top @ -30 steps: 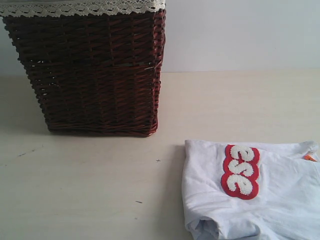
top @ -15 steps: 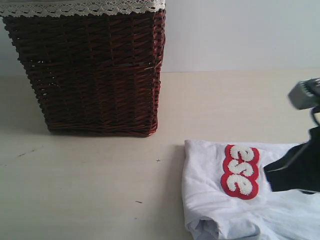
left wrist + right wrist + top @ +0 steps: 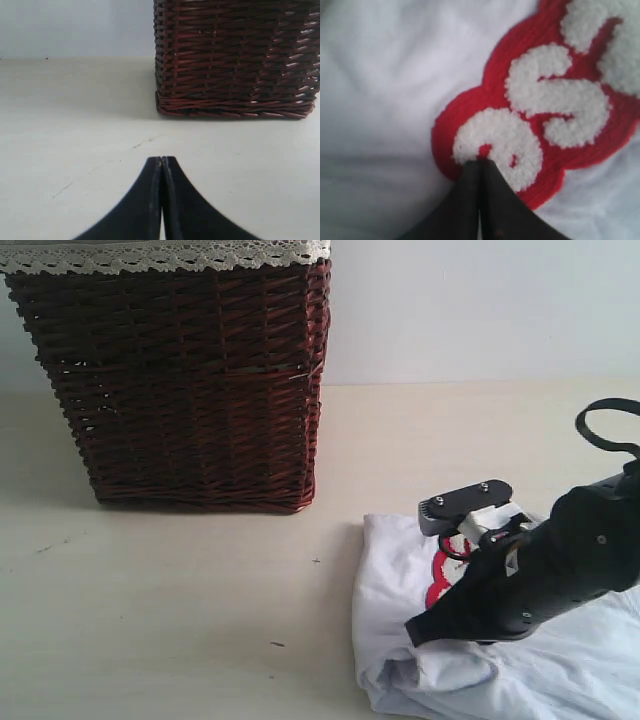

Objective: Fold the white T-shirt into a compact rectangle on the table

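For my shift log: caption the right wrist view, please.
Shut right gripper tips at the red-edged fuzzy lettering of the white T-shirt.

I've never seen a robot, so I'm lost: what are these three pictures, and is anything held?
This robot has two arms, each ending in a two-fingered gripper. One picture views the scene from outside: a basket and a T-shirt on a table, the right gripper down on the shirt. The other two come from wrist cameras. The left gripper is shut over bare table, facing the basket. The right one is shut too, its tip on the shirt's red lettering. Neither seems to hold anything.
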You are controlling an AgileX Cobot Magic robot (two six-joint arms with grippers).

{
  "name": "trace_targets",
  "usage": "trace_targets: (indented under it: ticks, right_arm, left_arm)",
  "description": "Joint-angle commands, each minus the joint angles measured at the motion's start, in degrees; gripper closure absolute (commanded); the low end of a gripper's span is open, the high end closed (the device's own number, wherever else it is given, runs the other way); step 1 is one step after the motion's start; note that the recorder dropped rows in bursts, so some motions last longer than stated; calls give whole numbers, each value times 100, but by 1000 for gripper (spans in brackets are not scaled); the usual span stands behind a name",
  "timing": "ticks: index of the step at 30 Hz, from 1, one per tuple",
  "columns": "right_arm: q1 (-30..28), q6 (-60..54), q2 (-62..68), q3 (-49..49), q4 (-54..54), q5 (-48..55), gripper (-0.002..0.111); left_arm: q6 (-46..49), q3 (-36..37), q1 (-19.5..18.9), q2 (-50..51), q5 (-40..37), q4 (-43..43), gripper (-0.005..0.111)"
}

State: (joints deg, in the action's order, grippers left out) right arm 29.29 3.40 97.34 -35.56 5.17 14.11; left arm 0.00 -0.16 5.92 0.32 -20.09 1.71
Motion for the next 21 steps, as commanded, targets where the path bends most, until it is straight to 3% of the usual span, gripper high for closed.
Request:
trace_targets:
  ticks: [1, 9, 17, 21]
  right_arm:
    - [325, 2, 644, -208, -37, -391, 108]
    - [1336, -66, 954, -481, -69, 61, 108]
    - [1361, 234, -246, -481, -124, 350, 108]
    - [1071, 751, -876, -481, -285, 846, 108]
  left_arm:
    - [31, 16, -11, -32, 5, 47, 107]
    - [31, 16, -11, -32, 5, 47, 107]
    - [31, 16, -11, -32, 5, 47, 107]
    - [31, 16, -11, -32, 5, 47, 107]
